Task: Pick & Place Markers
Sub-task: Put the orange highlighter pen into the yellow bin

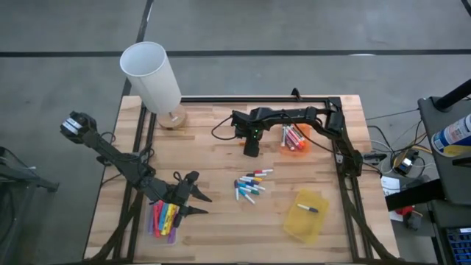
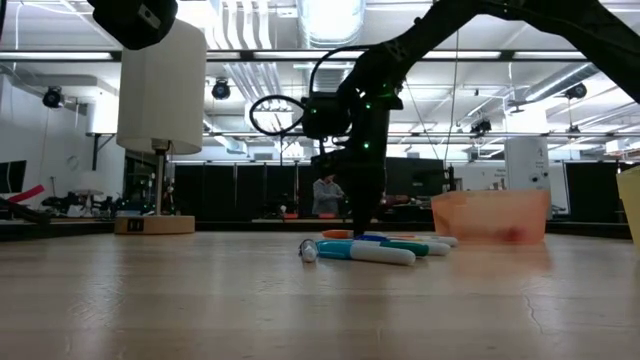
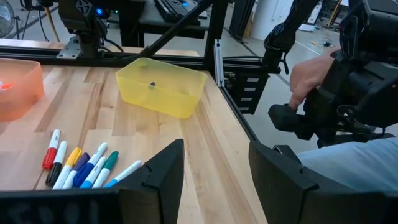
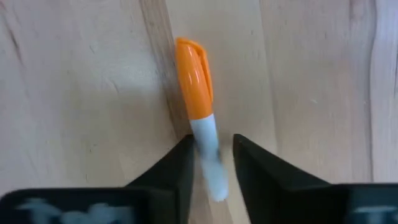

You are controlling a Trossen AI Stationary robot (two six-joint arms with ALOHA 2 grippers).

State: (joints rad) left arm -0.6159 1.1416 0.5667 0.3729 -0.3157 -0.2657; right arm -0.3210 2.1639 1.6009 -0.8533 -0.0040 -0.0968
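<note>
An orange-capped marker [image 4: 194, 78] with a white barrel lies flat on the wood table, and my right gripper [image 4: 213, 158] points down on it, closing on the barrel. In the high view this gripper [image 1: 252, 151] stands just beyond a loose pile of markers [image 1: 250, 185] at mid-table. My left gripper [image 1: 199, 202] hovers open at the near left, beside a clear bin of pink and yellow markers [image 1: 165, 219]. Its wrist view shows the pile [image 3: 78, 167] ahead of its open fingers. My right gripper is closing its two fingers around the marker's white barrel [image 4: 204, 134], just behind the orange cap. The fingers come from above, pointing down, and lie across the marker. The marker lies flat on the table, its capped end sticking out beyond the fingers.
An orange bin [image 1: 296, 140] with markers stands right of my right gripper. A yellow bin [image 1: 307, 215] holding one marker is at the near right. A white lamp [image 1: 153, 77] stands at the far left. A person's hand [image 3: 308, 74] shows beyond the table's edge.
</note>
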